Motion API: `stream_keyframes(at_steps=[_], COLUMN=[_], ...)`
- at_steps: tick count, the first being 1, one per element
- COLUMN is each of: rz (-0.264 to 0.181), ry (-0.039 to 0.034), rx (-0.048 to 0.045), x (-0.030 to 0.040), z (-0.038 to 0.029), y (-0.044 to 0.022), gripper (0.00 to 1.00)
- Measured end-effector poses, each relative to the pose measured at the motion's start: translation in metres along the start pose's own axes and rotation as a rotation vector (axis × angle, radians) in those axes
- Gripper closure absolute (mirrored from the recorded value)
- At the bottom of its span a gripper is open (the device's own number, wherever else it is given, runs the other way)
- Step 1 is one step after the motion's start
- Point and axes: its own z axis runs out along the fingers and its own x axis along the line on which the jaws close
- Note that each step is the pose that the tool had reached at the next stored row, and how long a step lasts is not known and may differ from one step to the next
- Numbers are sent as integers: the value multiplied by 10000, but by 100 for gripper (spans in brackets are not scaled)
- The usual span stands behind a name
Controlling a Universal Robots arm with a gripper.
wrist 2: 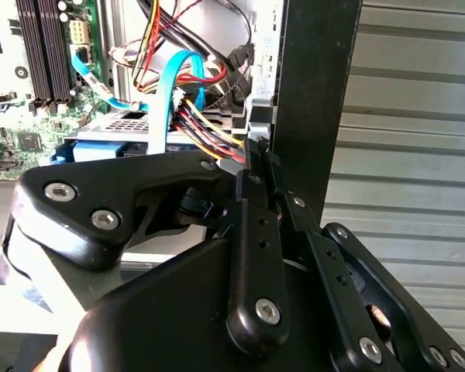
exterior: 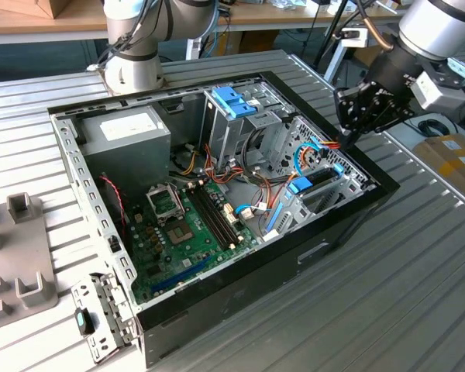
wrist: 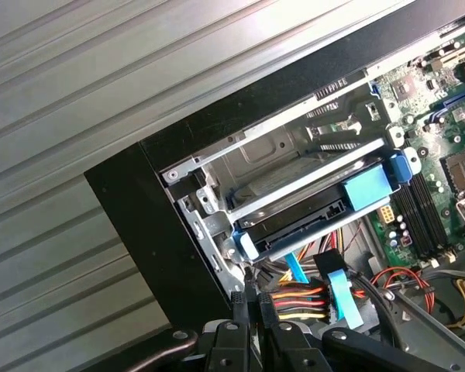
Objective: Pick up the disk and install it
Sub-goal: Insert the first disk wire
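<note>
We see the disk (wrist: 310, 209) already sitting in the metal bay at the corner of the open computer case (exterior: 349, 225), its face mostly hidden by the bay's rails, so that in the first wrist view little more than its blue frame and dark edge shows. The gripper (exterior: 346, 141) hangs just above that corner beside the bundle of coloured cables (wrist: 302, 298), its jaws nearly closed and holding the cables' plug, while the ribbed tabletop (exterior: 418, 279) carries the case, with the blue latch (exterior: 234, 101) atop the drive cage further in
</note>
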Motion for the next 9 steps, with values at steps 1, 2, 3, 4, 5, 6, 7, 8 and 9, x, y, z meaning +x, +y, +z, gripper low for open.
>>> stream_keyframes(at_steps=[1, 2, 3, 4, 5, 6, 7, 8, 9], rz=[0, 0, 0, 0, 0, 0, 0, 0, 0], ry=[0, 0, 0, 0, 0, 0, 0, 0, 0], rx=[0, 0, 0, 0, -1, 0, 0, -1, 0], x=[-5, -14, -21, -27, -34, -45, -52, -57, -62], z=[0, 0, 0, 0, 0, 1, 1, 0, 1], y=[2, 7, 11, 13, 17, 22, 26, 28, 30], gripper=[83, 83, 83, 83, 83, 83, 83, 83, 83])
